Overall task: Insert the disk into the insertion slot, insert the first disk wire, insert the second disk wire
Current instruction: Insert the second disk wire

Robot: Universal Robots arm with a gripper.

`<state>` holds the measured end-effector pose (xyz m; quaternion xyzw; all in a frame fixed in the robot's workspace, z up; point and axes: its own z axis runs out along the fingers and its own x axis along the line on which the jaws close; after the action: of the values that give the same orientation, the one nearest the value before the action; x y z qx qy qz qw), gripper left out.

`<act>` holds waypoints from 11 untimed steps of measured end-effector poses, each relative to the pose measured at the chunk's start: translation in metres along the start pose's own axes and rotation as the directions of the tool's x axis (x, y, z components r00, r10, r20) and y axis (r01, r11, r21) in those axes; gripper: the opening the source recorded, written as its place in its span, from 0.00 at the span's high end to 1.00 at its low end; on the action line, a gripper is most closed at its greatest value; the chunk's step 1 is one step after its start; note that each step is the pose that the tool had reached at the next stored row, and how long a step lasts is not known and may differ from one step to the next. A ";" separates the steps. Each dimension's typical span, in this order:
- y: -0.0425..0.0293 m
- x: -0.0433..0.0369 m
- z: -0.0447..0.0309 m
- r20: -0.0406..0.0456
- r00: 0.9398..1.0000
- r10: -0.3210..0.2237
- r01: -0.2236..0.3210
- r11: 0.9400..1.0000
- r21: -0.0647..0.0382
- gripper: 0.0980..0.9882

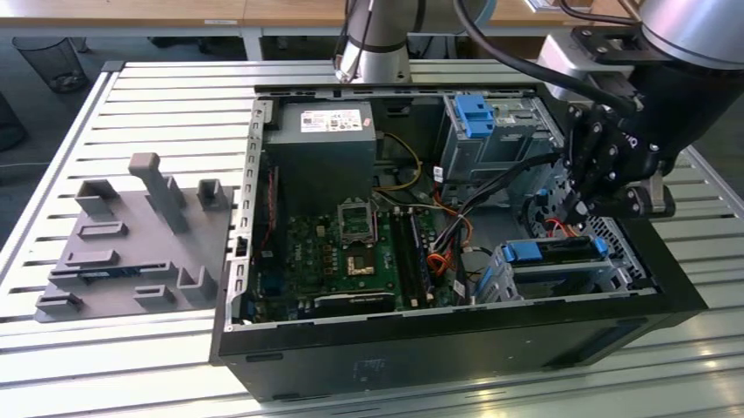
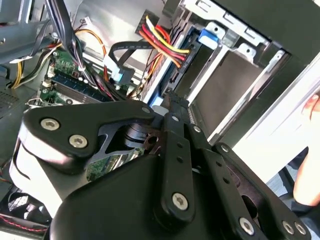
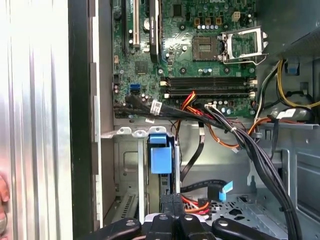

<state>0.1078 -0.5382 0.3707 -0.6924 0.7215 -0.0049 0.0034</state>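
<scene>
Basically, the gripper (image 1: pixel 579 207) hung inside the open PC case (image 1: pixel 465 348) at the exterior view's right. Its fingers (image 3: pixel 166 202) were drawn narrow, nearly together in the first wrist view; I couldn't tell whether they pinched a connector.

The disk (image 1: pixel 556 251) lay just below the tips, at roughly 7 o'clock from them in the exterior view. Its blue carrier rail faced up, and it was apparently seated in the insertion slot (image 1: pixel 497 280) (so step one looked done, judging by how flush it sat). Its long axis ran about 9 to 3 o'clock there, crosswise to the downward-pointing fingers.

A red flat cable (image 1: pixel 559 228) passed between the tips and the disk, close to both. A blue-tipped connector (image 3: pixel 226 188) lay near the fingers in the first wrist view. Judged: wire work in hand, neither plug clearly in.

The taller cage with blue clip (image 1: pixel 476 113) sat at 11 o'clock from the gripper, well apart, and the motherboard (image 1: pixel 348 252) at 9 o'clock.
</scene>
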 end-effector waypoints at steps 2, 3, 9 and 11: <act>0.0033 -0.0002 0.0000 0.000 1.000 0.000 0.000 1.000 0.000 0.99; 0.0053 -0.0003 0.0000 0.000 1.000 0.000 0.000 1.000 0.000 0.99; 0.0100 -0.0063 -0.0001 0.000 1.000 0.000 0.000 1.000 0.000 0.99; 0.0103 -0.0112 -0.0001 0.000 1.000 0.000 0.000 1.000 0.000 0.99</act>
<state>0.0980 -0.5266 0.3707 -0.6924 0.7214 -0.0049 0.0034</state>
